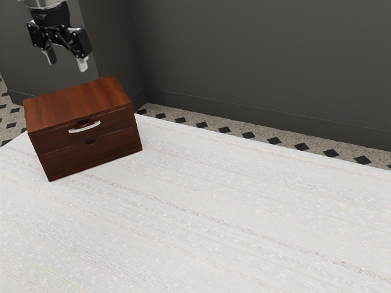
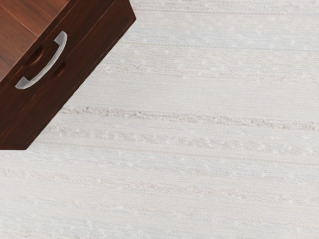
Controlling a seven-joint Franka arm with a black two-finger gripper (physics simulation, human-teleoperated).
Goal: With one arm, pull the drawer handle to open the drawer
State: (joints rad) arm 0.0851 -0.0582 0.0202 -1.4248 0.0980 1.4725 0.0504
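1. My black two-finger claw point(image 1: 66, 60): hanging in the air with fingers spread apart. Nothing is between them and they touch nothing.

2. Dark red-brown wooden two-drawer cabinet point(image 1: 73, 104) point(image 2: 84, 45): below my claw and apart from it, standing upright with its flat top turned up toward my fingers.

3. Upper drawer point(image 1: 116, 120): on the cabinet's front face, lower than my claw. Its front lies flush with the lower front, so it is shut.

4. Curved silver bar handle point(image 1: 84, 127) point(image 2: 42, 60): mounted across the upper drawer's front, beneath my claw and untouched.

5. Pale whitish grained tabletop point(image 1: 214, 207) point(image 2: 199, 149): carries the cabinet and spreads wide beyond it, well below my claw.

6. Speckled floor with black diamond tiles point(image 1: 275, 137): past the tabletop's far edge.

7. Dark grey wall point(image 1: 256, 55): farthest back, behind my claw and the cabinet.
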